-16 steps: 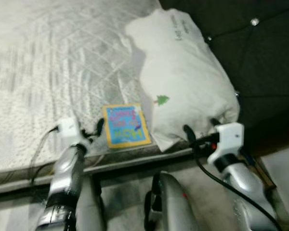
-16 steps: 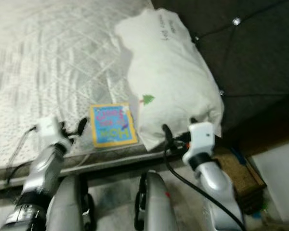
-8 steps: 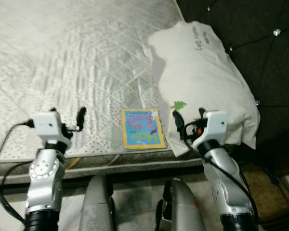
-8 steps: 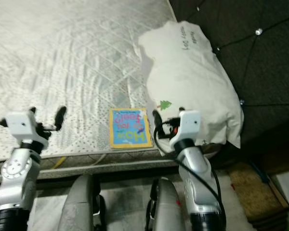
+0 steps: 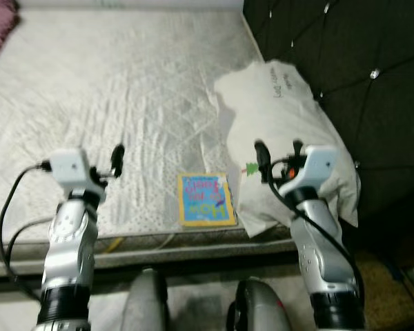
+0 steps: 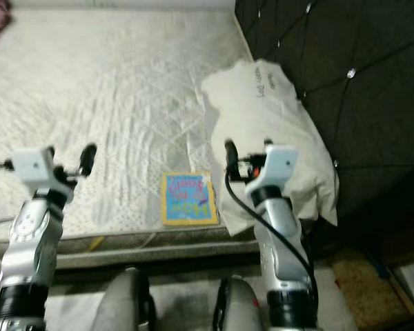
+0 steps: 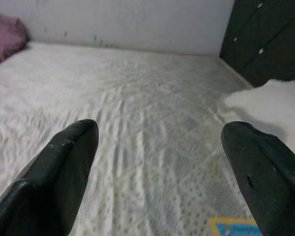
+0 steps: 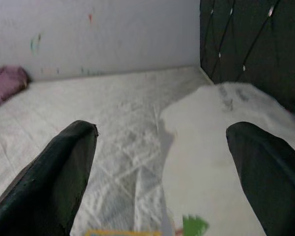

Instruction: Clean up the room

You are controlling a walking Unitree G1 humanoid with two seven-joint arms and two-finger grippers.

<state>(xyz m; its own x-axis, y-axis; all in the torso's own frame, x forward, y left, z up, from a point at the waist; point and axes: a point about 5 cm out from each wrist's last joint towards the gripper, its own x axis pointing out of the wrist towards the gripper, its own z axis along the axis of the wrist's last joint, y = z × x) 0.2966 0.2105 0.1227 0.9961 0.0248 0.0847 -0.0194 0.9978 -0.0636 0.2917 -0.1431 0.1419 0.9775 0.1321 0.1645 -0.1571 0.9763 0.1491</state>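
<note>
A small book (image 5: 207, 200) with a yellow border and blue cover lies flat on the grey quilted mattress (image 5: 124, 89), close to its front edge. Right beside it rests a white pillow (image 5: 290, 117) against the dark headboard. My left gripper (image 6: 69, 153) hovers open over the mattress edge, to the left of the book, with nothing between its fingers. My right gripper (image 5: 279, 148) is open too, over the pillow's near end just right of the book. In the wrist views both grippers (image 7: 160, 130) (image 8: 162, 129) are spread wide with the bed beyond them.
A dark tufted headboard (image 5: 345, 55) runs along the right of the bed. Something pink (image 7: 5, 37) lies at the bed's far left corner by the pale wall. A brown mat (image 6: 359, 283) is on the floor at the lower right. My legs stand against the bed frame.
The camera has shifted, so more of the bed and headboard is in view. Both arms stay raised with grippers open. The book and pillow lie where they were.
</note>
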